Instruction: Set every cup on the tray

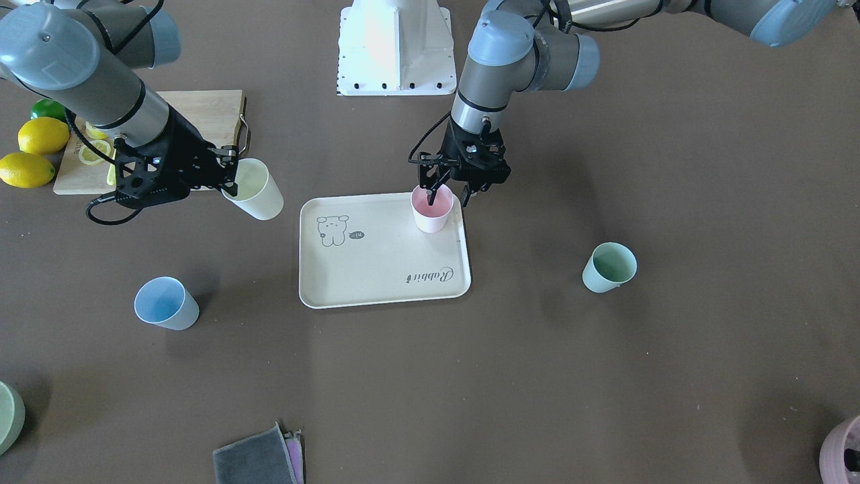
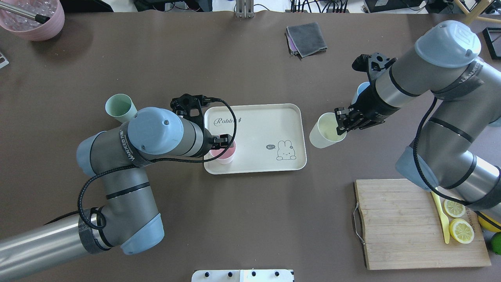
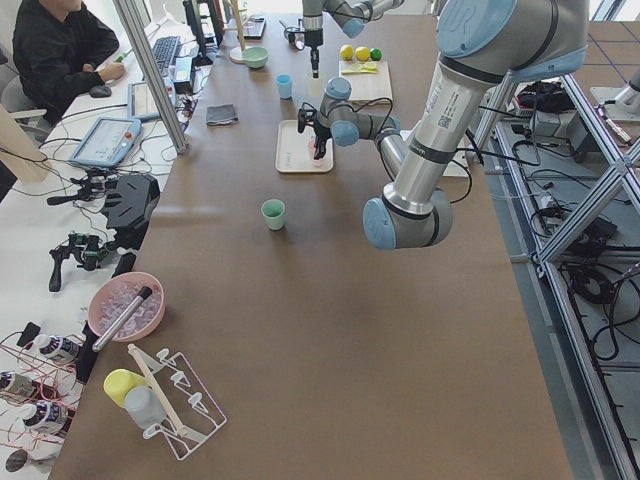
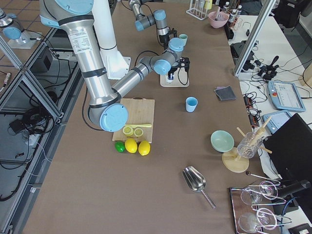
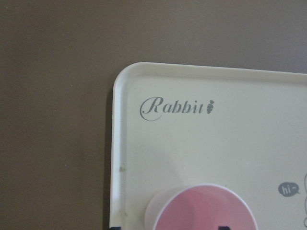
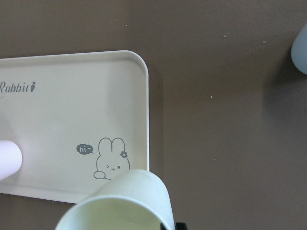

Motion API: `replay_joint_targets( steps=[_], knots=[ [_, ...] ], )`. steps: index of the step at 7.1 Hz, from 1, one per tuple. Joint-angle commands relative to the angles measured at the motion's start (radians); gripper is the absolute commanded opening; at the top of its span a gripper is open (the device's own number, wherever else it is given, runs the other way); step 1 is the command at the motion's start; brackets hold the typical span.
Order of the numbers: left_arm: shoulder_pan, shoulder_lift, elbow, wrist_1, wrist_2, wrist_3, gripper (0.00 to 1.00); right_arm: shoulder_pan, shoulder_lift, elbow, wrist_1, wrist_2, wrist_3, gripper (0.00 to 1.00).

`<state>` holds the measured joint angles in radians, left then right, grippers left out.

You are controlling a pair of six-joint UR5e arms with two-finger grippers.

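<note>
The cream tray [image 1: 383,262] lies at the table's middle. The pink cup [image 1: 431,214] stands upright on its corner near the robot's left. My left gripper [image 1: 448,197] is open over it, one finger inside the rim and one outside. The left wrist view shows the pink cup [image 5: 206,211] on the tray [image 5: 192,143]. My right gripper [image 1: 232,176] is shut on the yellow cup [image 1: 259,191], which hangs tilted above the table just beside the tray. The blue cup [image 1: 166,304] and the mint cup [image 1: 609,267] stand on the table, apart from the tray.
A wooden cutting board [image 1: 215,111] with lemon slices, lemons [image 1: 41,134] and a lime sits behind my right arm. A grey cloth [image 1: 259,460] lies at the far edge. A pale green bowl [image 1: 8,417] and a mauve bowl [image 1: 843,454] sit at the far corners.
</note>
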<state>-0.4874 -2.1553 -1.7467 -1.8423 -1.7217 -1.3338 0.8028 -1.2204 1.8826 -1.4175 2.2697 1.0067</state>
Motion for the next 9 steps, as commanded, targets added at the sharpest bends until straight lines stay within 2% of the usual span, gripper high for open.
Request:
replay_joint_targets(
  steps=[1, 3, 5, 7, 9],
  knots=[
    [-0.106, 0.012, -0.065, 0.064, -0.115, 0.086, 0.97, -0.068, 0.059, -0.054, -0.004, -0.079, 0.021, 0.00],
    [-0.244, 0.053, -0.076, 0.113, -0.200, 0.291, 0.97, -0.105, 0.136, -0.138, -0.003, -0.110, 0.047, 0.00],
    [-0.398, 0.109, -0.030, 0.110, -0.319, 0.492, 0.97, -0.155, 0.151, -0.168, 0.011, -0.169, 0.075, 0.00],
    [-0.480, 0.137, 0.030, 0.101, -0.331, 0.644, 0.96, -0.175, 0.159, -0.174, 0.012, -0.170, 0.084, 0.00],
    [-0.514, 0.159, 0.058, 0.101, -0.337, 0.721, 0.96, -0.186, 0.157, -0.184, 0.012, -0.171, 0.082, 0.00]
  ],
)
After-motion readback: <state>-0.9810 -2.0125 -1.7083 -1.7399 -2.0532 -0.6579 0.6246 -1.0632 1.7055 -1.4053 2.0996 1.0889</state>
